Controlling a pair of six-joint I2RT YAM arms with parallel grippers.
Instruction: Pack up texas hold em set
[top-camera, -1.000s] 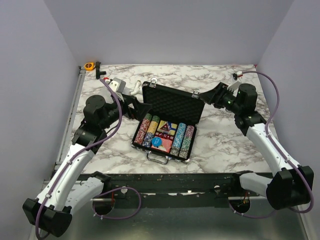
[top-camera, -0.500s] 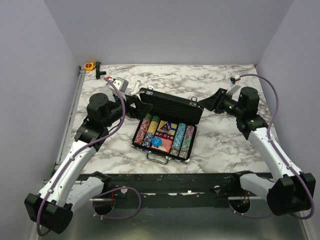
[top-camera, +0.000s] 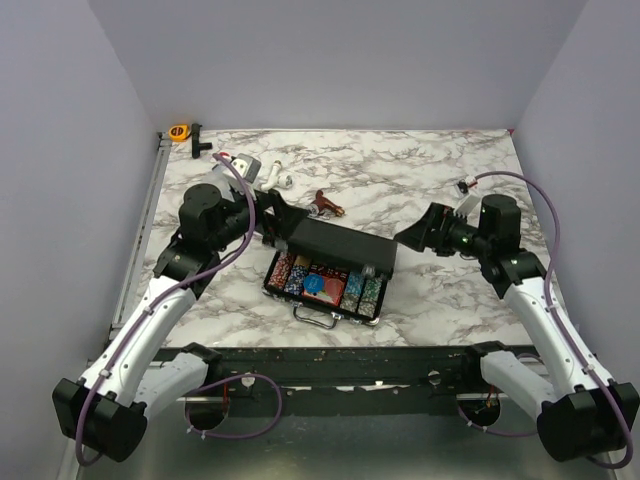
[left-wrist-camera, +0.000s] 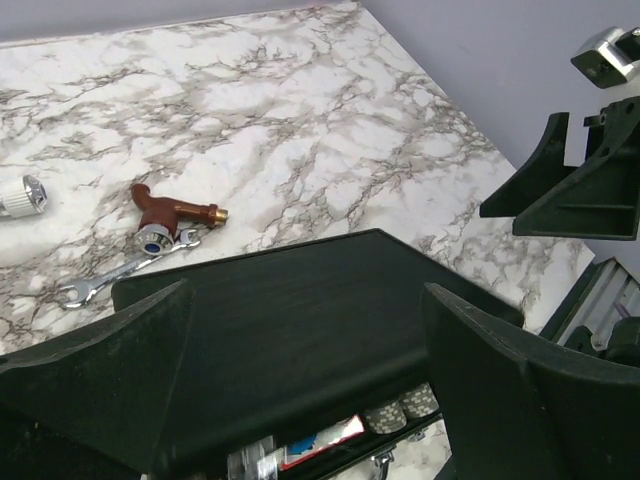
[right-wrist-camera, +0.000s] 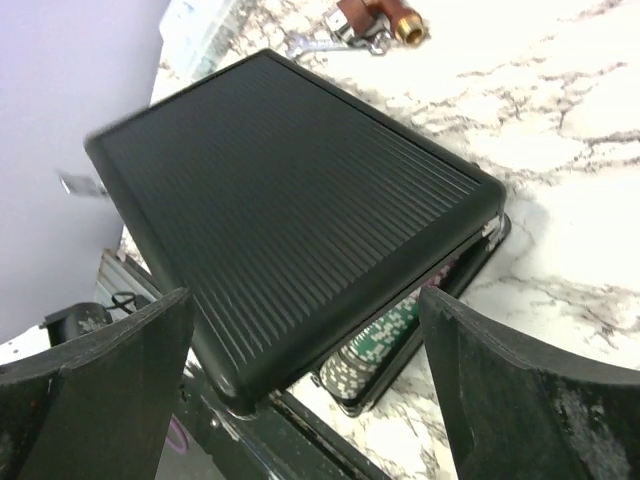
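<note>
Chips (top-camera: 351, 290) lie in the briefcase (top-camera: 338, 246) under its tilted lid (right-wrist-camera: 290, 190); a tap fitting (top-camera: 325, 204) lies behind it.

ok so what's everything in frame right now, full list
briefcase: one, black with silver trim, centre of the table, lid tilted low over the base
poker chips: several rows, multicoloured, in the case, partly hidden by the lid
card deck: one, red, between the chip rows
tape measure: one, orange, far left corner
tap fitting: one, reddish brown, behind the case
wrench: one, silver, lying against the tap fitting
white pieces: count unclear, far side of the left arm
table: one, white marble pattern
left claw: open, at the lid's left end
right claw: open, at the lid's right end
</note>
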